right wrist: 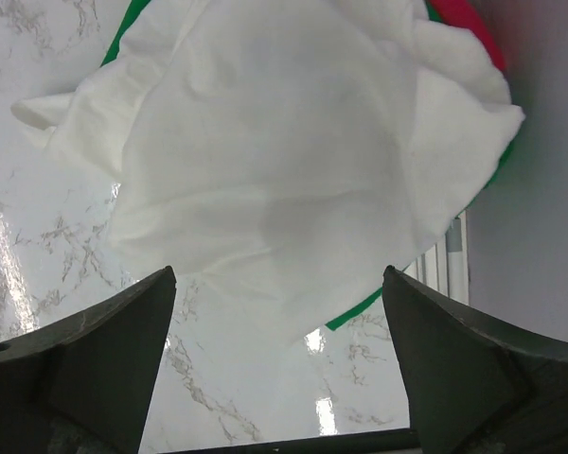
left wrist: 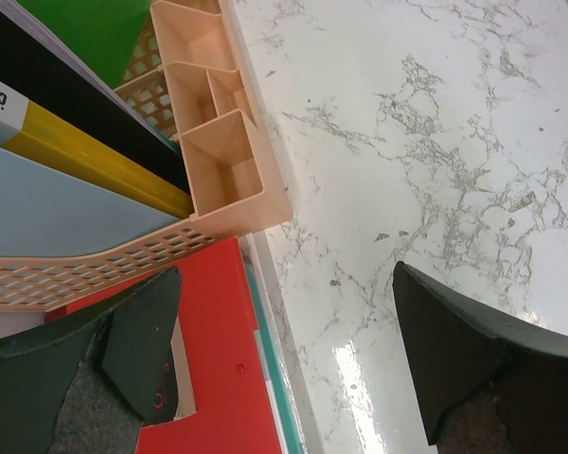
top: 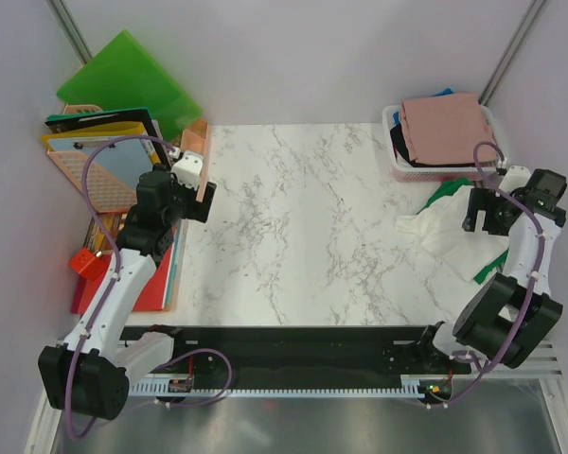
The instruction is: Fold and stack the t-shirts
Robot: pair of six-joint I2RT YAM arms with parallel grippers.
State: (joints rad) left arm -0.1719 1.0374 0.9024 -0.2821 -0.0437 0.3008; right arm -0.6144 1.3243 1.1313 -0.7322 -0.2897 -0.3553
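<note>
Both spread wide, left pincer [left wrist: 284,312] and right pincer [right wrist: 276,284] hold nothing; only overhead shows pink t-shirt [top: 442,126] atop basket [top: 388,121].

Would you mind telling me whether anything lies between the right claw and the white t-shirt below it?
Nothing visible does. The right claw hangs open directly above the white t-shirt, whose crumpled upper side is uncovered in the wrist view.

1. Cannot see most of green t-shirt [top: 447,192], buried under white t-shirt [top: 445,232].
2. Cannot count shirts beneath pink t-shirt [top: 442,128] in basket [top: 426,174].
3. Cannot follow white t-shirt past top edge, right wrist view.
</note>
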